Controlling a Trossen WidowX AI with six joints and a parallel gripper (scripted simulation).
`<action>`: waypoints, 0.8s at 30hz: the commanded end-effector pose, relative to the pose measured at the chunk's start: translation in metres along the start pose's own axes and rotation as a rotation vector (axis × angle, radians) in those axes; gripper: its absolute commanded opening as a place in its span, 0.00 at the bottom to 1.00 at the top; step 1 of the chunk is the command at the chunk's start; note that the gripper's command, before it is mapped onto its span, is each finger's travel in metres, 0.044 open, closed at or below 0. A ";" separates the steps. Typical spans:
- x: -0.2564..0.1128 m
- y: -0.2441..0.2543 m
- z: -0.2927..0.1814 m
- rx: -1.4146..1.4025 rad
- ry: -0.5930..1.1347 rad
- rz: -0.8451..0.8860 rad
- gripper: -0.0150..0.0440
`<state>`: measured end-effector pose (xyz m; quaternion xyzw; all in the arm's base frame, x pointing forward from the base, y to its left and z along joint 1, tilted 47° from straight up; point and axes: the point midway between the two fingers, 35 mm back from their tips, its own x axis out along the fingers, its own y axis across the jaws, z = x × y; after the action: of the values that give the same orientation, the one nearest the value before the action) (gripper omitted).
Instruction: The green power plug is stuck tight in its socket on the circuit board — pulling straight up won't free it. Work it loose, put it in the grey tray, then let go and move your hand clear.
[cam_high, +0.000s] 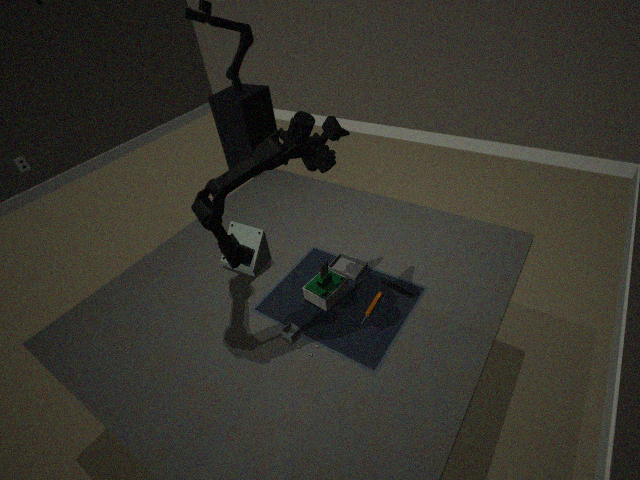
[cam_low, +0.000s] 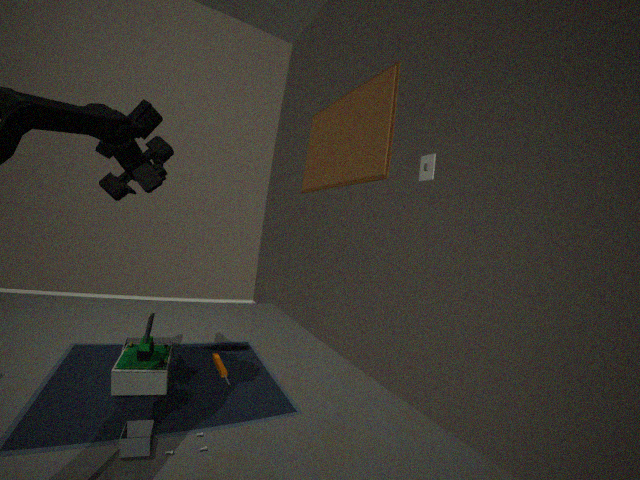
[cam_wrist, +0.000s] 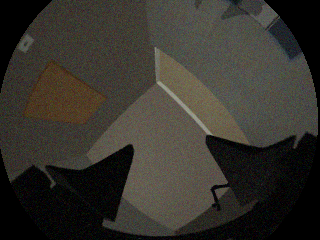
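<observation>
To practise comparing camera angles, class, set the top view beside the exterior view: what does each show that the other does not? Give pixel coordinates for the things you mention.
Only the top view: the black box (cam_high: 247, 121) and the tilted white panel (cam_high: 248, 236).

Only the exterior view: the orange-brown wall board (cam_low: 350, 131).

Both: the circuit board (cam_high: 311, 286) (cam_low: 126, 360), the orange-handled tool (cam_high: 373, 304) (cam_low: 220, 365) and the dark blue mat (cam_high: 361, 348) (cam_low: 62, 408).

The tool (cam_low: 135, 192), its jaws apart with nothing between them, is suspended well above the table (cam_low: 330, 392). On the dark blue mat (cam_low: 82, 397), a green circuit board (cam_low: 126, 360) tops a white box (cam_low: 139, 383), with the green plug (cam_low: 146, 345) standing on the board. An orange-handled screwdriver (cam_low: 220, 365) lies on the mat to the right of the box in view; a small open grey container (cam_low: 135, 447) is at the near edge, beside three small light-coloured pieces (cam_low: 203, 448).
</observation>
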<state>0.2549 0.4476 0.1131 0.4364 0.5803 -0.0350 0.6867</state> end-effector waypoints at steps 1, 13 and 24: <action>0.003 -0.044 0.058 -0.115 -0.169 -0.210 0.98; -0.067 -0.162 0.192 -0.508 -0.356 -0.982 0.98; -0.054 -0.149 0.179 -0.452 -0.361 -0.878 0.98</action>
<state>0.2926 0.2043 0.0654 -0.0467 0.5764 -0.2762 0.7676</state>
